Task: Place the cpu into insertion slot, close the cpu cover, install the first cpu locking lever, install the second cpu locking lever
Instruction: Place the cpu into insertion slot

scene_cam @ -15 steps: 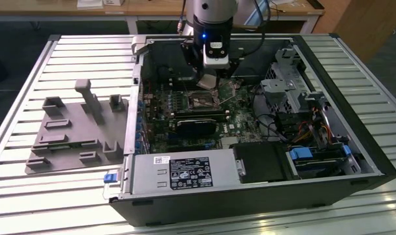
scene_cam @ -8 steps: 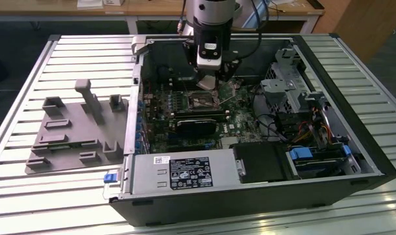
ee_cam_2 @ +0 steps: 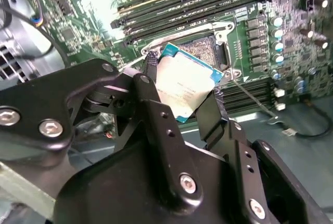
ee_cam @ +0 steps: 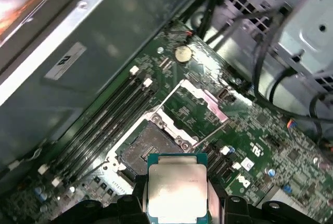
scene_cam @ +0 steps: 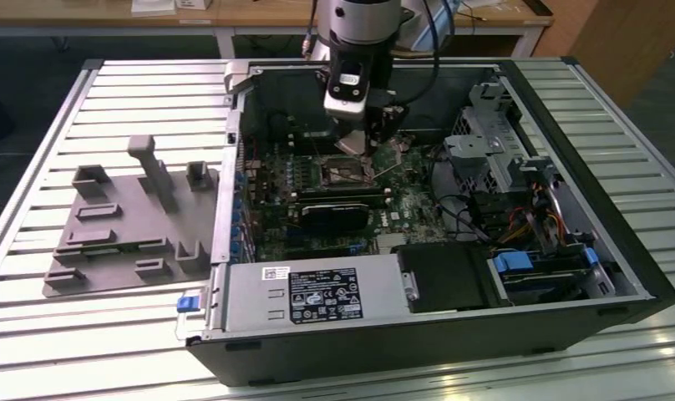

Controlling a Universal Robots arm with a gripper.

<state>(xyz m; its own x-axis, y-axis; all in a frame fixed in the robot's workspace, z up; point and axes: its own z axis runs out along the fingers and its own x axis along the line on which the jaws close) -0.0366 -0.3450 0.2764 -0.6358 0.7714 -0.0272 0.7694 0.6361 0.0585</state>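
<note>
Silver-grey, the cpu (ee_cam_2: pixel 184 86) is clamped by its edges between the black fingers (ee_cam_2: pixel 153 99) of the gripper (ee_cam_2: pixel 183 81). It hovers near the open insertion slot (ee_cam: pixel 148 148), with the cpu cover (ee_cam: pixel 202 100) raised. It is best lowered level, with its corners matched to the slot.

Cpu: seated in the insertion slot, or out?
Out. The gripper holds the cpu clear of the insertion slot, whose dark centre lies bare.
</note>
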